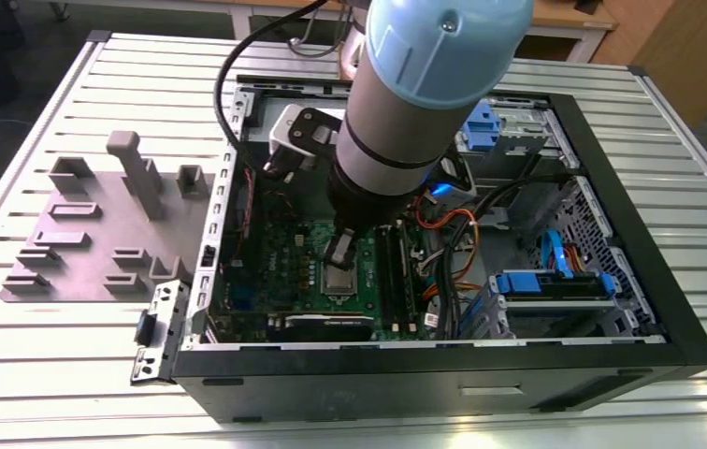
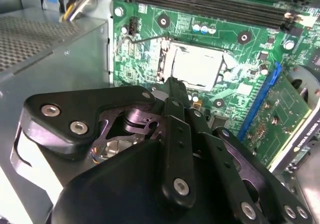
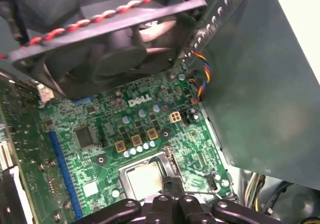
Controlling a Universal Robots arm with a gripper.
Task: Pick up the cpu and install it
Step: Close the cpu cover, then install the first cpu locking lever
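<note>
The cpu [image 2: 196, 66] is lying flat in its socket on the green board [image 3: 100, 129], inside the open computer case [image 1: 653, 318] on the tabletop [image 1: 29, 346]. It looks light, stiff and fragile, best taken by its edges. The claw [image 2: 172, 84] is hovering just above its edge, fingers pinched together, holding nothing.

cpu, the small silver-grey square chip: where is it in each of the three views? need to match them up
Exterior view: the flat silver-grey square cpu lies on the green circuit board inside the open black computer case, just below the gripper.
Second wrist view: cpu in its socket, just beyond the gripper.
First wrist view: cpu beside the gripper.
Shared landmark: the green circuit board.
</note>
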